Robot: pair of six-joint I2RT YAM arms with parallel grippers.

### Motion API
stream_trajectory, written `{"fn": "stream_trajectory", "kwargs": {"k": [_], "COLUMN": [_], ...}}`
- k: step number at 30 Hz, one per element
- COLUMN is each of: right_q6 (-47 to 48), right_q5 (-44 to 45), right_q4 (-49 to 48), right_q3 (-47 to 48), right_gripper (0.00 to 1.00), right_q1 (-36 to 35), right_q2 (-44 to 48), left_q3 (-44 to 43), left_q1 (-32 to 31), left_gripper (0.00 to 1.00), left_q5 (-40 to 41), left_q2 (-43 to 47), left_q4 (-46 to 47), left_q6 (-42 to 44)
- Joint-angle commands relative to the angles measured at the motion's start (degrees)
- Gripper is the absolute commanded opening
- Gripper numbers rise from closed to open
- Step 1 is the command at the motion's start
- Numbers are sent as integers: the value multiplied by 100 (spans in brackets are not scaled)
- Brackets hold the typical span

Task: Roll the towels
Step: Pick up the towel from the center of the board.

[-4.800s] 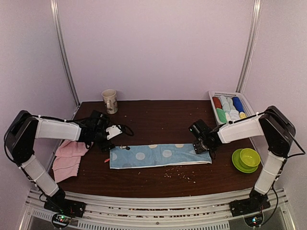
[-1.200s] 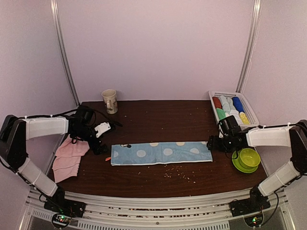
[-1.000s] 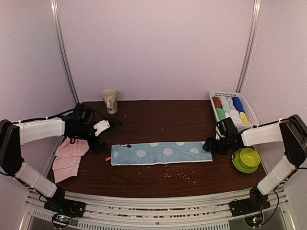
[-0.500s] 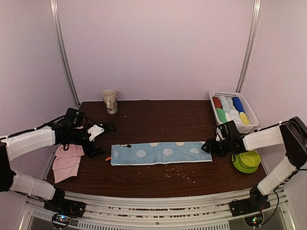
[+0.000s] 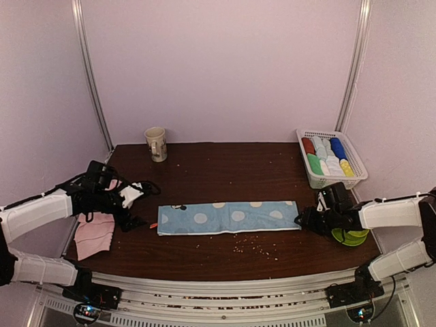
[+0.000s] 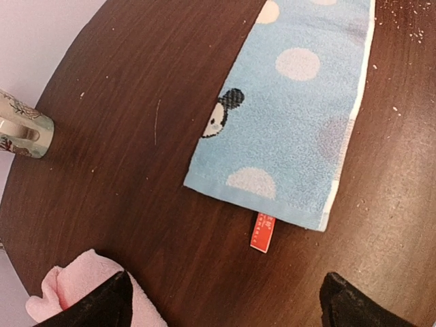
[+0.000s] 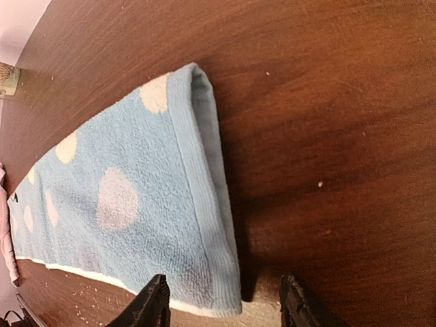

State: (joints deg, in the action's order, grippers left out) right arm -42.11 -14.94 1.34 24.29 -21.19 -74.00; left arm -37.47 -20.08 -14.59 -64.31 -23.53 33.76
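A light blue towel [image 5: 228, 217] with pale dots lies flat as a long strip across the middle of the table. Its left end, with a red tag [image 6: 261, 232], shows in the left wrist view. My left gripper [image 5: 135, 208] hovers open just left of that end [image 6: 225, 303], holding nothing. A pink towel [image 5: 95, 230] lies crumpled under the left arm, and its edge sits by the left finger [image 6: 102, 306]. My right gripper [image 5: 306, 219] is low at the strip's right end. It stands open [image 7: 223, 303], with the towel's near corner [image 7: 218, 286] between its fingers.
A mug [image 5: 156, 144] stands at the back left. A white slatted basket [image 5: 354, 158] with several rolled cloths sits at the back right. A green bowl on a green plate [image 5: 351, 230] is just right of the right gripper. Crumbs [image 5: 252, 246] dot the table's front.
The left arm has drawn back to the left, away from the blue towel's end. The right gripper has slid right and nearer, and its fingers have narrowed somewhat.
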Motion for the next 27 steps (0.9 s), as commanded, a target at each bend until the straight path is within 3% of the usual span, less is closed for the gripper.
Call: {"fn": "stream_trajectory", "kwargs": {"k": [1,13,27], "right_q6": [-448,-691,-969], "right_q5": [48,218,1211], "right_q4": [594,150,254], "right_q3": [-408,100,129], "right_gripper": [55,52,41], "right_q1": [-93,-637,-648], "right_q2": [248,-883,-807], "left_q3": [271,276,297], "left_q1": [12,13,13], "left_gripper": [98,98,98], "left_q5": [-193,-245,-281], "left_q2": [421,360,373], "left_q4": [293,355,388], "left_q6": [-82,-111,-146]}}
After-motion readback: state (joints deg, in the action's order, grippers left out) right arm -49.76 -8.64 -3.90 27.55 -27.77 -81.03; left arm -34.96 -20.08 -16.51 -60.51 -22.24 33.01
